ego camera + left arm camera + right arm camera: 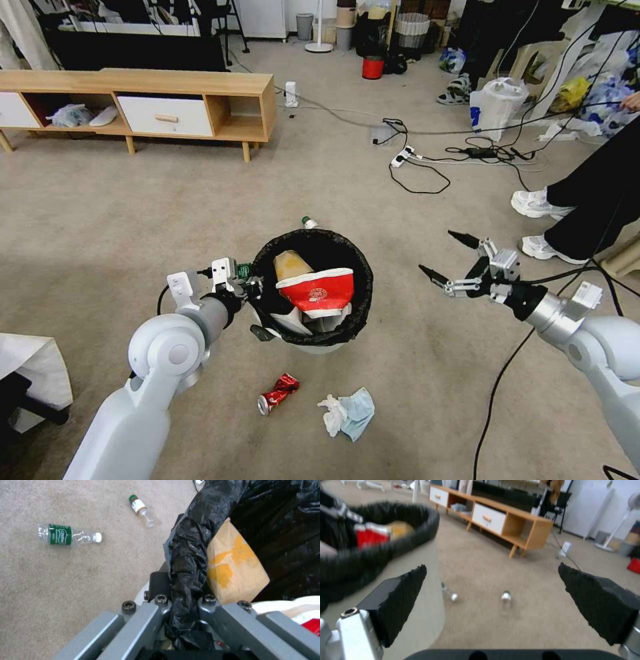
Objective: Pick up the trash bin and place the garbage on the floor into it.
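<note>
The left tool (252, 288) was clamped on the near-left rim of the trash bin (347, 267), its fingers (160, 600) pinching the folded black bag (186, 562) from inside and outside. The bin was held over the carpeted floor (133, 220) at the centre of the head view, already carrying a red-and-white paper carton (319, 291) and a brown cardboard piece (235, 572) printed in yellow.

To the bin's right, well apart from it, the right tool (441, 257) hovered with its fingers (400, 602) spread wide and nothing between them.

Garbage lay on the carpet: a crushed red can (277, 393) and a white tissue with a blue mask (348, 413) just in front of the bin (side by side), and two clear bottles, one with a green label (68, 535) to the bin's left and one with a green cap (141, 510) beyond it. A low wooden cabinet (147, 103) stood farther back on the left.
</note>
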Controlling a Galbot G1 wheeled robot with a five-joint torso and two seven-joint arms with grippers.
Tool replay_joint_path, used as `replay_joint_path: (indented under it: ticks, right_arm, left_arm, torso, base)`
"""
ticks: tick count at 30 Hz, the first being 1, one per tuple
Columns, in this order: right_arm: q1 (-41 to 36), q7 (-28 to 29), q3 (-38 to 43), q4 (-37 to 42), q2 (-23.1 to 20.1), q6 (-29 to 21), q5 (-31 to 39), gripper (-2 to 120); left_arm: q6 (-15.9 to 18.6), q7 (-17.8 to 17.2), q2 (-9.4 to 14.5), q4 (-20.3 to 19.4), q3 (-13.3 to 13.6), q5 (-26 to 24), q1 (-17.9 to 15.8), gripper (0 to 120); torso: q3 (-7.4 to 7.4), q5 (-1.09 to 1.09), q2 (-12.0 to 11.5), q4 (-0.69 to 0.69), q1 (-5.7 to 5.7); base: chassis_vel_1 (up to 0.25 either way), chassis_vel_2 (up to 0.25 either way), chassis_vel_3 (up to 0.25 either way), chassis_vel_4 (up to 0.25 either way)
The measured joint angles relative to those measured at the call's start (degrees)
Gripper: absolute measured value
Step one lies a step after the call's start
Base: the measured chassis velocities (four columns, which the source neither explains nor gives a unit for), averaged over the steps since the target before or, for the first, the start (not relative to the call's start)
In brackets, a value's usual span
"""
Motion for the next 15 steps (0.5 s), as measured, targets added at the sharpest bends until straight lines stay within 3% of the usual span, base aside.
replay_joint_path:
  ticks: [15]
  right_arm:
    - [-3.15,-0.65,-12.73,-9.50,-0.39,3.07,-6.91,100]
  left_arm:
    - [0.05,-0.02,0.23,-0.59,-1.02,-0.49,-0.02,3]
  torso:
    - [0.00,0.00,0.00,-0.01,0.00]
  base:
    - [0.000,0.000,0.000,0.000]
